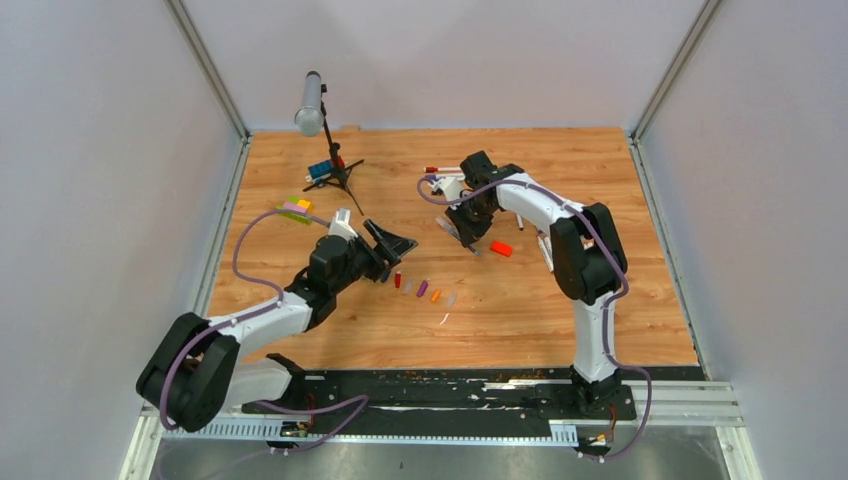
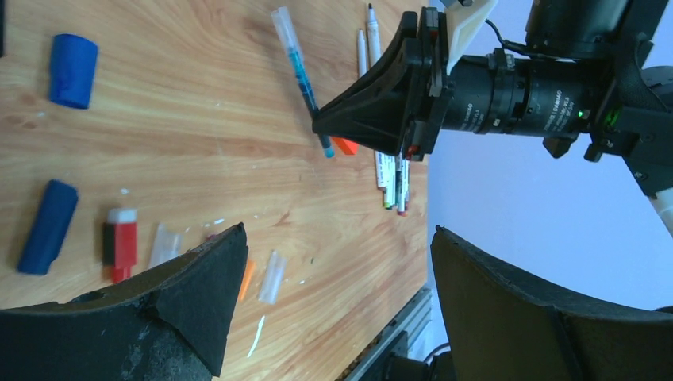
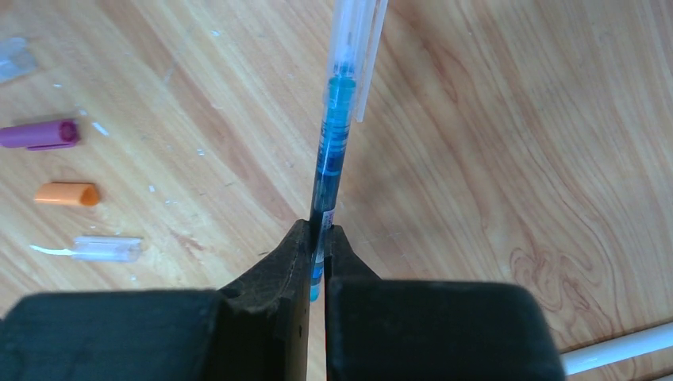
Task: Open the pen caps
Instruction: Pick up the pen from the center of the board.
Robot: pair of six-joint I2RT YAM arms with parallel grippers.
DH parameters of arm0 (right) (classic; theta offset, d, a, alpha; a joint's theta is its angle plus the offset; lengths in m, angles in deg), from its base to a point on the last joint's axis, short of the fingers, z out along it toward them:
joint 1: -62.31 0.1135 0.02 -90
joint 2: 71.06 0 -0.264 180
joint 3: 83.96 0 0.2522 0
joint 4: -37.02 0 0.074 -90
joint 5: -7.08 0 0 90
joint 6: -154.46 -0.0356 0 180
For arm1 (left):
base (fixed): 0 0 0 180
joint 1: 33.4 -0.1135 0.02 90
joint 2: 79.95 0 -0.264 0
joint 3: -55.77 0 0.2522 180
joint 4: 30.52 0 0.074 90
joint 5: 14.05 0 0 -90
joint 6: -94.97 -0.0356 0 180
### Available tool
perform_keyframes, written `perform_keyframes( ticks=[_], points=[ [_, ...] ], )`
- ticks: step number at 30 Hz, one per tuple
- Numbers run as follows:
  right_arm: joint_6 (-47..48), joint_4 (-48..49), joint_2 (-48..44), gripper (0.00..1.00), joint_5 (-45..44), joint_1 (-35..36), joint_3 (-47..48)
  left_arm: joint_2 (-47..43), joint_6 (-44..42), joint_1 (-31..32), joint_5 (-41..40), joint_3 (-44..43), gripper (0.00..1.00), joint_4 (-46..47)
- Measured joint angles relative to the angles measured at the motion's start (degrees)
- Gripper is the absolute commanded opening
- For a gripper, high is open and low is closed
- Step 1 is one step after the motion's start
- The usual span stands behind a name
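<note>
Near the middle of the wooden worktop [image 1: 660, 300], the right gripper [image 3: 318, 232] is clamped tight on one end of a clear-barrelled pen with blue ink inside [image 3: 336, 103], which lies crosswise to the fingers. That arm bends at the elbow and reaches leftward, wrist tipped down. Loose plastic pen caps lie in a row close by: a red cap [image 1: 398, 281], a purple cap [image 3: 40, 133], an orange cap [image 3: 67, 194] and a clear cap [image 3: 107, 248]. Raised beside them, the left gripper [image 2: 337, 238] faces the right one, its jaws wide apart around nothing.

Top camera high behind, looking down on whole table [image 1: 600, 300]. Left wrist raised, looking across; right wrist close, looking down. Both catch blue pen [image 3: 333, 135].
</note>
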Motion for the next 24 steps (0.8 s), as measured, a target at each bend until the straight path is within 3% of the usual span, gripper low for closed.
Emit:
perform_keyframes(
  ticks=[17,24],
  points=[
    [-3.7,0.9,-6.4,0.00,19.0,0.1,-2.8,17.7,1.3,2.3,-4.5,-10.4,0.89,6.0],
    [-4.3,0.8,-6.6,0.00,23.9,0.2,-3.6,23.3,1.7,2.9,-4.7,-14.4,0.72,7.7]
  ],
)
